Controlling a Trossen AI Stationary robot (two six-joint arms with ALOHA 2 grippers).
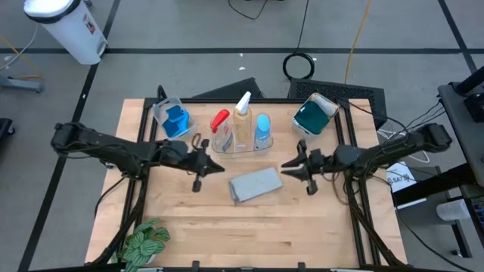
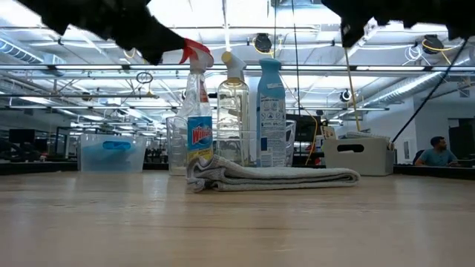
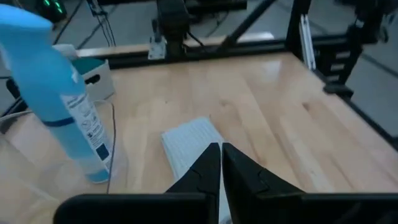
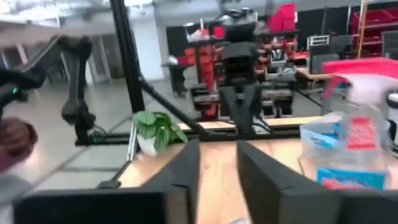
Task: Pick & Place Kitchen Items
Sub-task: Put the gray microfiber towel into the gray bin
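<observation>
**Both arms hovered over the folded towel, nothing yet picked up.**

In the high view the grey folded towel (image 1: pixel 255 184) lay flat at the centre of the frame, just below the clear tub (image 1: pixel 240 142) that held the red-trigger bottle (image 1: pixel 219 127), white-trigger bottle (image 1: pixel 242 121) and blue-capped bottle (image 1: pixel 262 129). The left gripper (image 1: pixel 214 168) hung to the towel's upper left, its fingers (image 3: pixel 208 168) pressed together and empty. The right gripper (image 1: pixel 293 168) hung to the towel's upper right, jaws parted a little and empty. I judged this the approach step: the towel looked the likely target, and the next move would call for one gripper to spread, descend onto a towel edge and pinch. The blue sponge (image 1: pixel 176 121) sat in a tub at upper left, the teal cloth (image 1: pixel 310 117) in a tub at upper right.
</observation>
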